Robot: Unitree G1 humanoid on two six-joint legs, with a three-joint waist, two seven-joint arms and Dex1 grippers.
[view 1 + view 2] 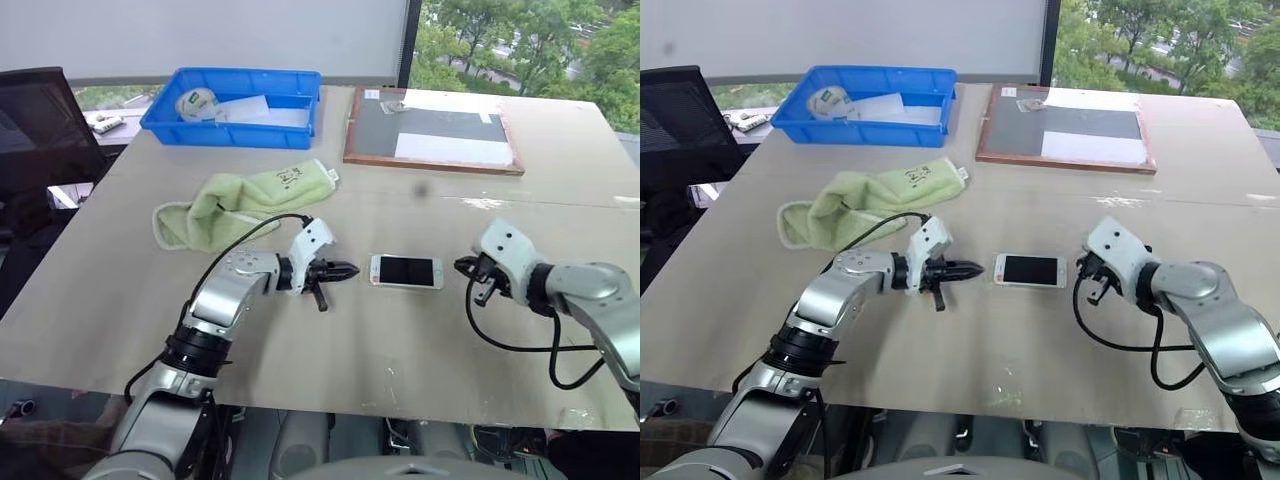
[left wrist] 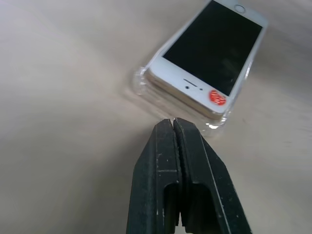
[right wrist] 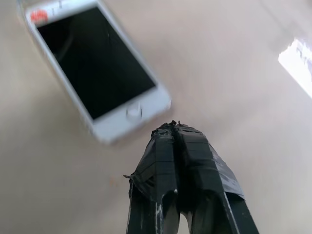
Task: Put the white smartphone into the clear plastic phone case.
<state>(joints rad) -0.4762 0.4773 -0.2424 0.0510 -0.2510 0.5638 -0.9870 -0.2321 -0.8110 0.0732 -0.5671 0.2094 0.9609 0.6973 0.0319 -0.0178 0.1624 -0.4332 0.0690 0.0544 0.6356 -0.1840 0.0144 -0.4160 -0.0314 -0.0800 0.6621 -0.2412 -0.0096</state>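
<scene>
The white smartphone [image 1: 405, 271] lies flat, screen up, on the table [image 1: 330, 350], roughly midway between the two grippers. In the left wrist view the phone sits inside the clear plastic phone case [image 2: 141, 84]; the case rim shows as a glossy transparent lip around the earpiece end, which carries a small red sticker [image 2: 217, 97]. Whether the phone is fully pressed down into the case cannot be determined.

Left gripper [image 1: 345, 270]: fingers clenched together, holding nothing. The tips point toward the earpiece end of the phone and stand near it, with a narrow strip of bare table between tip and case rim.

Right gripper [image 1: 1087, 268]: fingers closed against each other, holding nothing. In the right wrist view the tips lie near the home-button end of the phone, apart from it.

Clearances, referenced to the phone:
- Both long edges are free; bare table lies along each.
- On the side toward the robot, open table runs to the near table edge.
- On the far side, a green cloth [image 1: 245, 205] lies well apart, beyond the left gripper.
- A framed board [image 1: 432, 131] and a blue bin [image 1: 232, 107] stand well apart near the far table edge.
</scene>
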